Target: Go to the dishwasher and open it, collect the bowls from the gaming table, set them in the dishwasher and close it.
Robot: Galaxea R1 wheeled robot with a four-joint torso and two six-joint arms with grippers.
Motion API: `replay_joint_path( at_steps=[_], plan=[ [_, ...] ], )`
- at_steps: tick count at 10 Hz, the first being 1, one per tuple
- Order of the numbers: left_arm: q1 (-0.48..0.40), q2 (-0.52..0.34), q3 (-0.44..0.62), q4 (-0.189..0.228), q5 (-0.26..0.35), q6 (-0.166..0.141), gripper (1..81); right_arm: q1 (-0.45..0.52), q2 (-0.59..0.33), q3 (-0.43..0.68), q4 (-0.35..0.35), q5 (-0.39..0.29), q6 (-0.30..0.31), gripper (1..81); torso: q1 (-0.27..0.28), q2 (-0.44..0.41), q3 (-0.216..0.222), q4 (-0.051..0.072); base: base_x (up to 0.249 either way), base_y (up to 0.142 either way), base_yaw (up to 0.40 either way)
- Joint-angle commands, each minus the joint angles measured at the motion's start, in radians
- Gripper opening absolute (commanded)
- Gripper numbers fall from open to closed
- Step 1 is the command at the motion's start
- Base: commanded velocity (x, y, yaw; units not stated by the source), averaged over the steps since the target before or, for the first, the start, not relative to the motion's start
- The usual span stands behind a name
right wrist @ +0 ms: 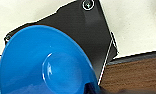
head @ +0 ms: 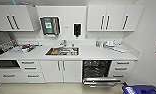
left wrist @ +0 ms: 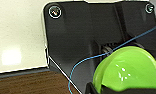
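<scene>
The dishwasher (head: 96, 68) is set under the white counter, right of the sink. Its door (head: 101, 80) is folded down and the dark inside with wire racks shows. In the left wrist view a bright green bowl (left wrist: 129, 67) hangs close to the camera above a brown floor, with my left gripper (left wrist: 106, 88) shut on its rim. The right wrist view has a blue bowl (right wrist: 44, 65), tilted, and my right gripper (right wrist: 92, 88) is shut on its edge. The gaming table is out of view.
The white counter (head: 89, 53) carries a sink (head: 62, 51) holding dishes, white crockery (head: 114, 45) at the right and clutter at the left. White cupboards hang above. A wall stands close on the right, and a blue object (head: 141, 89) lies at the lower right.
</scene>
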Motion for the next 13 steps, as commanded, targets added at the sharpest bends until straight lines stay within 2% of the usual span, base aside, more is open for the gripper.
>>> replay_joint_path(
  at_steps=[1, 10, 13],
  plan=[
    [-0.038, -0.012, 0.001, -0.001, 0.067, 0.005, 1.0, 0.032, -0.013, 0.007, -0.001, -0.062, 0.001, 1.0, 0.0, 0.0, 0.0, 0.0, 0.167, 0.0, 0.0],
    [-0.032, -0.019, 0.004, -0.004, 0.064, 0.005, 1.0, 0.029, -0.02, 0.011, 0.002, -0.06, 0.004, 1.0, -0.001, 0.0, 0.0, 0.0, 0.168, 0.0, 0.0],
    [-0.024, -0.029, 0.006, -0.005, 0.044, 0.005, 1.0, 0.026, -0.063, 0.073, 0.002, -0.059, 0.005, 1.0, -0.001, 0.0, 0.0, 0.0, 0.168, 0.0, 0.0]
  ],
)
